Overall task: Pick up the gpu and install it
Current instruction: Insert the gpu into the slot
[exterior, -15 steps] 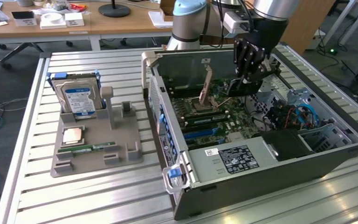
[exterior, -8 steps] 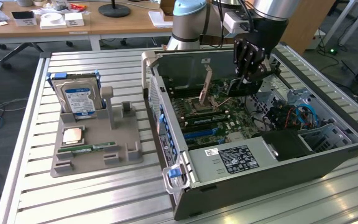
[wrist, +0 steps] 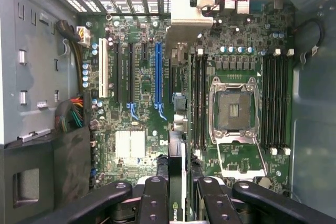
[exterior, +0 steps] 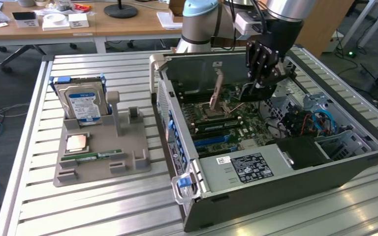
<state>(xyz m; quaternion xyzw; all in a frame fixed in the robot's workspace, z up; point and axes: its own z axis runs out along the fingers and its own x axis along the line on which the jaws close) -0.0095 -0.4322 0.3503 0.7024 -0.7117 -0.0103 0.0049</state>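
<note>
Slatted metal table [exterior: 110, 206] with desks behind it. An open PC case [exterior: 274, 191] lies on its side on the table, and its walls box in the work area all round.

The gripper [exterior: 261, 81] is down inside the case, jaws clamped on the gpu [exterior: 251, 93]. From the wrist view, the gpu [wrist: 178, 129] hangs edge-on above the motherboard [wrist: 136, 124], its metal bracket [wrist: 191, 11] up by the vented rear wall. It's over the strip between the blue slot [wrist: 157, 74] and the CPU socket [wrist: 233, 111], not seated in anything.

It's tight in there, with the power supply [exterior: 248, 167] and a tangle of cables [exterior: 314, 120] close by. Well off to the exterior view's left, a grey holder [exterior: 136, 167] keeps a hard drive [exterior: 84, 103] upright.
</note>
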